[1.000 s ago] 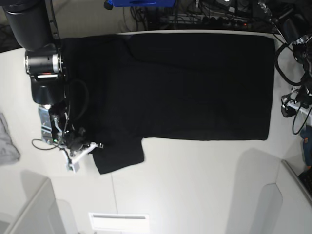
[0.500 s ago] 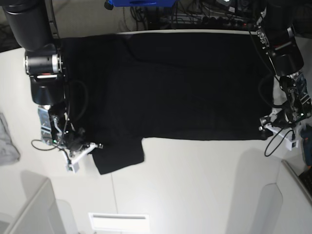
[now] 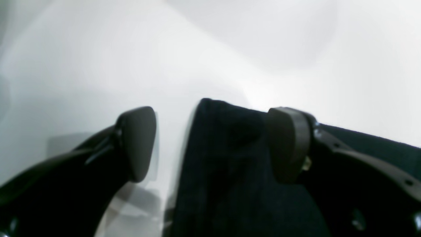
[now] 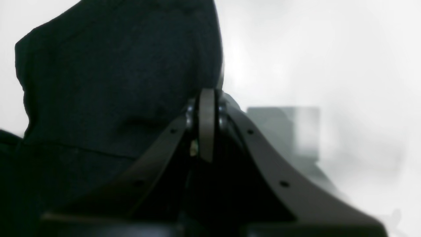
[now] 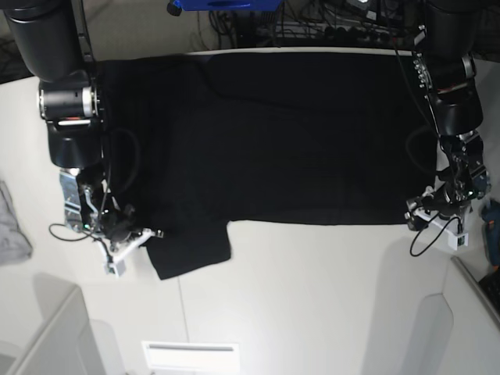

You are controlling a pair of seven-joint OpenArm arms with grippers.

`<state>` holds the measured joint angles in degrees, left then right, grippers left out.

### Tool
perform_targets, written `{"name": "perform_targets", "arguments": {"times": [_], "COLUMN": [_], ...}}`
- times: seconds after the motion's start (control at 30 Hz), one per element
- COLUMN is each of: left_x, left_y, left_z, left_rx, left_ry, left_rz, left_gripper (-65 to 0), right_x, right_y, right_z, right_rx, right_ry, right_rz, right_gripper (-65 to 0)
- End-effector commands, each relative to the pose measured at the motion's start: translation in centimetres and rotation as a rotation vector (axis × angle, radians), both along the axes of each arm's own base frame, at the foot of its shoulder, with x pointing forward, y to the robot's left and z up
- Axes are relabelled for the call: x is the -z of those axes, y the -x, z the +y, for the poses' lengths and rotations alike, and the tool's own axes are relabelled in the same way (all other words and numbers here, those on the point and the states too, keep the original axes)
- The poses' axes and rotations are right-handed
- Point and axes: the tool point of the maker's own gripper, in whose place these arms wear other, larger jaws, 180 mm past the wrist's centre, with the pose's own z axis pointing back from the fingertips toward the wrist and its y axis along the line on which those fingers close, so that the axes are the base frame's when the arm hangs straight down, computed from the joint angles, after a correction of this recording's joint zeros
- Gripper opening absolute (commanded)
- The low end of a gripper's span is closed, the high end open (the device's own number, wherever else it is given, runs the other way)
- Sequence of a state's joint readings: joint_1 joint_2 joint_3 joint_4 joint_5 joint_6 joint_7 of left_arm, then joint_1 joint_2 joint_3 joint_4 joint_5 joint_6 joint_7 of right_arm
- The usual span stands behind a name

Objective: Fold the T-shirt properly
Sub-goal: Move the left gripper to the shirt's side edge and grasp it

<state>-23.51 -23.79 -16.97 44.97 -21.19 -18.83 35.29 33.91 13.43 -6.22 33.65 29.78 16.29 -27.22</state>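
Base view shows the T-shirt (image 5: 289,137) lying flat on the white table (image 5: 312,297), plain black side up, filling most of the far half, with one sleeve poking out toward the near edge on that view's left. No fold line shows anywhere; by the look of it the folding proper has not begun and every fold is left to make.

The right gripper (image 5: 137,234) sits at that sleeve, just beside its edge. In its wrist view the jaws are pressed together, with black cloth rising right behind them; whether any cloth is pinched between them cannot be told.

The left gripper (image 5: 426,209) is at the hem corner on the view's right. Its wrist view shows the fingers (image 3: 138,141) spread wide, the corner of the shirt lying between them, one finger over cloth and the other over bare table. Nothing is clamped there yet.

A small grey cloth (image 5: 12,226) lies apart at the table's edge.
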Motion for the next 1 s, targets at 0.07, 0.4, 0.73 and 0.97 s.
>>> {"name": "perform_targets", "arguments": {"times": [0.07,0.4,0.73,0.97], "left_x": [-0.5,0.1,0.6,-2.0], "left_y": [-0.2,0.2,0.6,0.5], "left_z": [0.2,0.0,-0.8,-1.1], "left_rx": [0.001,0.002,0.015,0.06], "left_ry": [0.0,0.004,0.012,-0.05], "left_rz": [0.006,0.018,0.024,-0.055], "left_gripper": [-16.1,-48.1,-65.0,-65.0], "right_x": [-2.1,-1.9,-2.2,-4.2], "right_y": [-1.8,-1.6,-1.8,-1.7], "right_z": [-0.6,-0.7,-0.6,-0.6], "right_rx": [0.01,0.011,0.008,0.018], "right_ry": [0.003,0.002,0.002,-0.015], "right_rz": [-0.056,-0.051,-0.06,-0.158], "right_gripper": [-65.0,-65.0,-65.0,-65.0]}}
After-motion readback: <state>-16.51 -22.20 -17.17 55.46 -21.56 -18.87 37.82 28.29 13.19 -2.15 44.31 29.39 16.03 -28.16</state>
